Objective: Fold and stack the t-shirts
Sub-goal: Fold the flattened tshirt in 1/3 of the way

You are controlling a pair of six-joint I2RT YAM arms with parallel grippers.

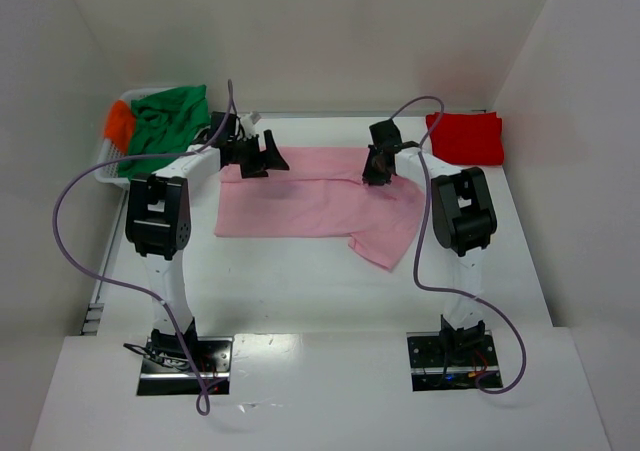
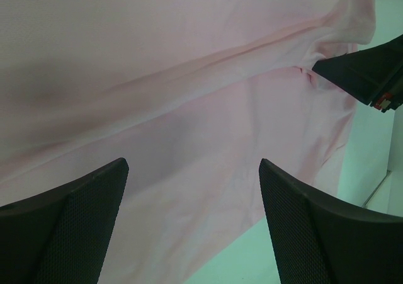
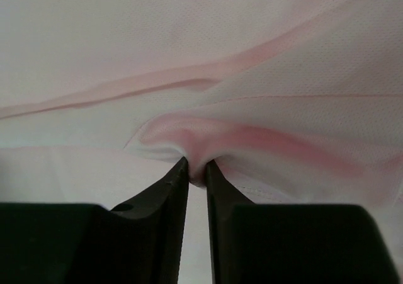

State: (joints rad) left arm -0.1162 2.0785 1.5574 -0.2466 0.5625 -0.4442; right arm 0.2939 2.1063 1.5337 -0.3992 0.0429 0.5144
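Cloth like this weighs next to nothing and has no stiffness. The pink t-shirt point(image 1: 300, 206) lies spread flat across the middle of the desk point(image 1: 300, 281), one sleeve trailing toward the near right, and it puckers wherever it is pinched. The right claw point(image 3: 196, 168) is closed on a small raised fold near the shirt's far right edge; the wrist view shows fabric gathered into a ridge between the two tips. The left claw point(image 1: 262, 156) hangs with its jaws wide apart over the far left edge, holding nothing.

Judging by the drape, the shirt will sag and slide rather than keep a shape, so a fold likely needs both far corners lifted together — a grip at the hem or edge should hold better than a thin pinch in the open panel, which may slip out.

The red t-shirt point(image 1: 467, 138) sits at the far right corner. The green t-shirt point(image 1: 165, 121) and orange t-shirt point(image 1: 119, 123) lie heaped in a white basket point(image 1: 110, 171) at the far left.
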